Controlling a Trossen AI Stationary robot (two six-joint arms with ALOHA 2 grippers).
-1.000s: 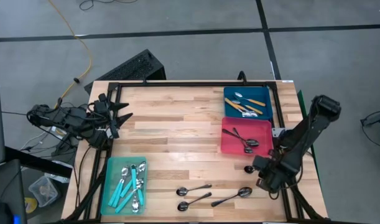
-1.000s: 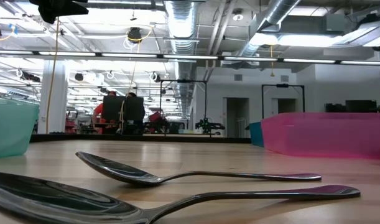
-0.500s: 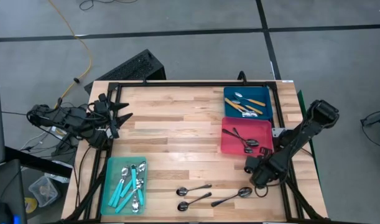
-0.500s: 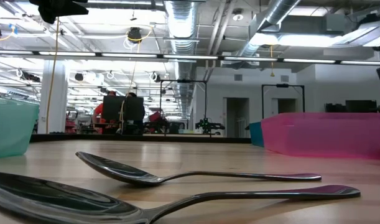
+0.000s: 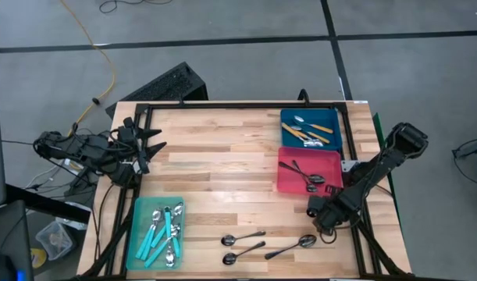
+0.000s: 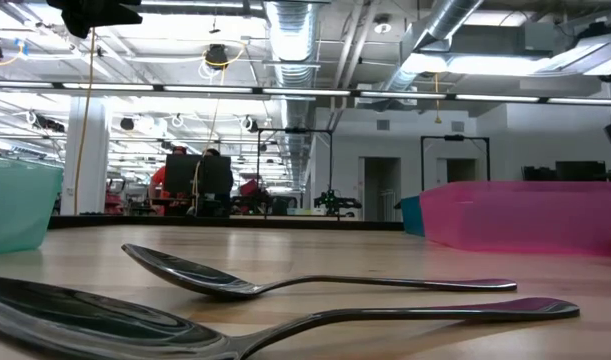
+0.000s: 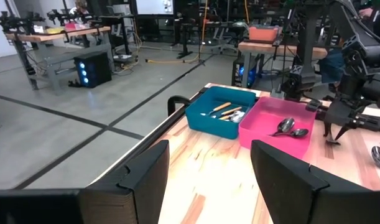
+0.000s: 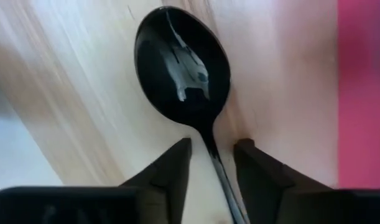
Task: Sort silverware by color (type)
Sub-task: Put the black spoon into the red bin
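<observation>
Currently: dark spoon (image 8: 186, 71) on the worktop by the pink bin (image 5: 310, 171), near the right edge, its neck between the right gripper's (image 5: 322, 215) part-open fingers (image 8: 168, 168), not yet pinched; best to close squarely on the neck, then lift level clear of the bin wall. Against the earlier frame, the right arm has lowered toward the worktop. Left gripper (image 5: 148, 145): parked open over the far left corner.

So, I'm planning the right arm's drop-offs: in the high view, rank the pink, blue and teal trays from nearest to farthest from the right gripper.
From the right gripper:
1. Pink tray, just beyond it.
2. Blue tray, at the far right corner.
3. Teal tray, across the table, near left.
</observation>
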